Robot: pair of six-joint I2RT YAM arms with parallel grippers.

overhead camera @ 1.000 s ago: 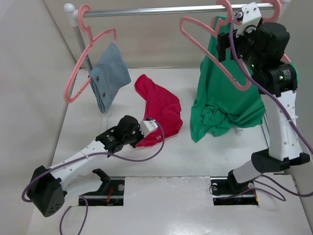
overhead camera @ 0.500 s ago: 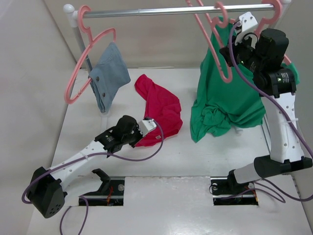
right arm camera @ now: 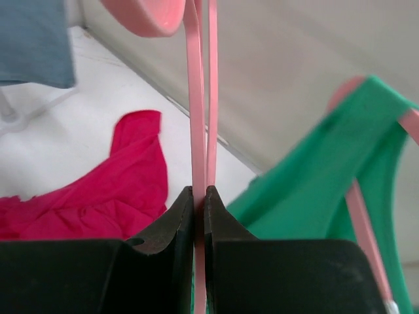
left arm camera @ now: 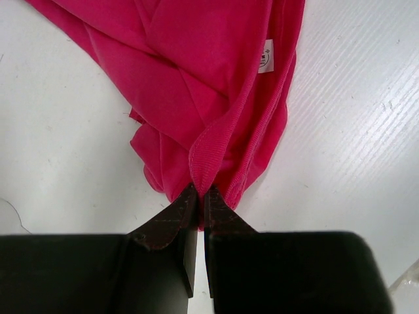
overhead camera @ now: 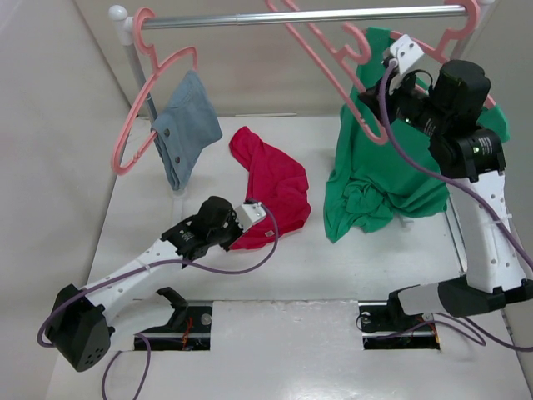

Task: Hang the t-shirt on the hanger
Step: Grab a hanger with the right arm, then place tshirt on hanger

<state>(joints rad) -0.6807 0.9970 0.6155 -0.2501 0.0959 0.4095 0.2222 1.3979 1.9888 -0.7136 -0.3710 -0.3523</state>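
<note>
The crimson t-shirt (overhead camera: 271, 187) lies crumpled on the white table, left of centre. My left gripper (overhead camera: 256, 218) is low at its near edge and shut on a ribbed hem fold of the t-shirt (left arm camera: 196, 78), which is pinched between the tips (left arm camera: 200, 190). The thin pink hanger (overhead camera: 333, 79) is held high at the right, tilted with one end rising past the rail. My right gripper (overhead camera: 385, 83) is shut on a thin bar of the hanger (right arm camera: 194, 131) at its tips (right arm camera: 200, 190). The t-shirt (right arm camera: 98, 196) shows far below in the right wrist view.
A metal rail (overhead camera: 250, 17) runs across the top on a post (overhead camera: 125, 37). A green top (overhead camera: 383, 183) hangs at the right, draping onto the table. A blue-grey cloth (overhead camera: 187, 125) hangs on another pink hanger (overhead camera: 133, 125) at the left. Walls close in on both sides.
My right gripper has closed on the pink hanger and swung it to the left, so that it tilts higher past the rail. The left arm and t-shirt have stayed still.
</note>
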